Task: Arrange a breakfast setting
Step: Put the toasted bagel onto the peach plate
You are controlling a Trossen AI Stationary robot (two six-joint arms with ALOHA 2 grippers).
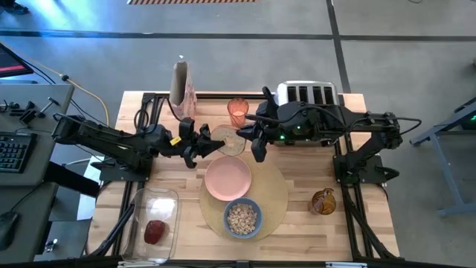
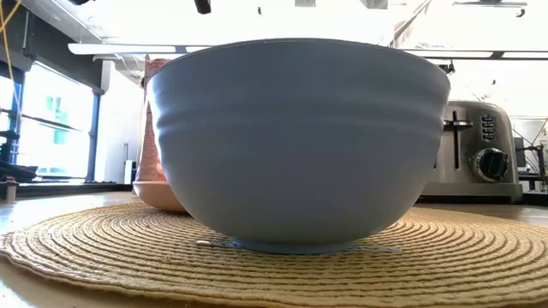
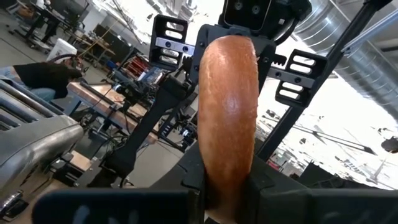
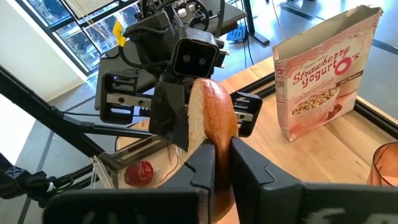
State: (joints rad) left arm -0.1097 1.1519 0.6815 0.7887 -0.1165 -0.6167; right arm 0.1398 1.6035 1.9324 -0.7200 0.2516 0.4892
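Bagel half [image 4: 213, 123] gripped by both end effectors, left [image 1: 199, 143] & right [image 1: 249, 138], above placemat [image 1: 277, 195]

A chrome four-slot toaster [image 1: 310, 94] stands at the far edge of the light wooden table [image 1: 357, 223], right of centre; an upright pink-and-white cereal box [image 1: 181, 83], printed with strawberry yogurt O's, stands at the far edge, left of centre; a clear rectangular plastic container [image 1: 137, 217] lies at the near left corner; a black keyboard [image 1: 13, 151] rests on a grey desk [image 1: 41, 97] well left of the table.
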